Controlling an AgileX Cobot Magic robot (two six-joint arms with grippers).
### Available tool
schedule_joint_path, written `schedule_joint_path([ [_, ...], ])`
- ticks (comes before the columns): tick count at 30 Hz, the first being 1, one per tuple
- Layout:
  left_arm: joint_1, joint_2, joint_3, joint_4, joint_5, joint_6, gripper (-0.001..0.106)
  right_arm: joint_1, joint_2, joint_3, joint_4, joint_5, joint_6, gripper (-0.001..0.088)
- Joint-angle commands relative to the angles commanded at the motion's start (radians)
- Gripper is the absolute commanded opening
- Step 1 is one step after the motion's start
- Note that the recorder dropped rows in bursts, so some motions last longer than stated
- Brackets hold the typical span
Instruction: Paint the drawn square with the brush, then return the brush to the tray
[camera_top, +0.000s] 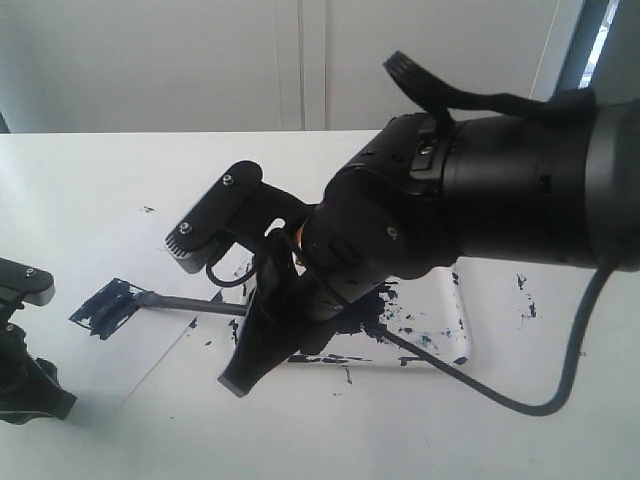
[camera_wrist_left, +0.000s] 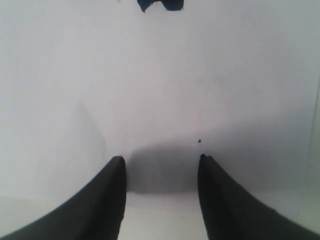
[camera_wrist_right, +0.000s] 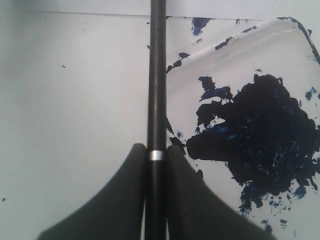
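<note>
Right gripper (camera_wrist_right: 156, 151) jaws clamped on brush (camera_top: 185, 302), tip resting on drawn square (camera_top: 105, 308), which is smeared dark blue. Left gripper (camera_wrist_left: 161, 161) jaws open, idle over worktop (camera_wrist_left: 160, 90). Tray (camera_top: 462, 325) just beside right gripper. Best: short light strokes, inside the outline.

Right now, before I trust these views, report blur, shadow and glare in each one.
Exterior view: the right arm looms close and soft, a bright window strip glares top right, the drawn square is readable. Left wrist view: hazy, the left gripper casts a grey shadow on the paper. Right wrist view: the brush is crisp, the fingers blurred.
</note>
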Motion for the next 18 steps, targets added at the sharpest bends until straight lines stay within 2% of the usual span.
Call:
schedule_joint_path([
  [14,0.000,0.000,0.000,0.000,0.005,0.006,0.051,0.000,0.007,0.000,-0.002,-0.133,0.000,0.0000],
  [18,0.000,0.000,0.000,0.000,0.005,0.008,0.051,0.000,0.009,0.000,-0.002,-0.131,0.000,0.0000],
])
